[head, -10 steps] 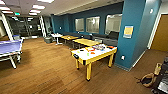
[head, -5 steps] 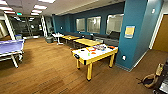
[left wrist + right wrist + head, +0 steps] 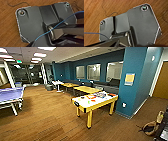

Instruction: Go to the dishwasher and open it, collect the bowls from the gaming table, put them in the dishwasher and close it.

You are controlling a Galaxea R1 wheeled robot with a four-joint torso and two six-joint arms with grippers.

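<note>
Ahead and a little right of centre in my head view stands the gaming table, white-topped with a yellow rim and yellow legs, its dark slot on the near end facing me. It sits on the wood floor just beside the blue pillar. Small things lie scattered on its top, red and green among them; I cannot make out which are bowls. Behind it is a row of plain yellow tables, and far left the blue ping-pong table. A tan bag lies on the floor at the right edge.

The wrist views look down on the same wood floor past my own dark plates, with a blue cable crossing the left one. From that I judge the gaming table to be well apart from both arms. I cannot tell whether the left pincer or the right pincer is apart or together; neither wrist view shows fingertips.

Against the picture of a second ago, the gaming table sits slightly further right in the head view, and the whole room has shifted with it, so it is my camera that has moved, not the table.
</note>
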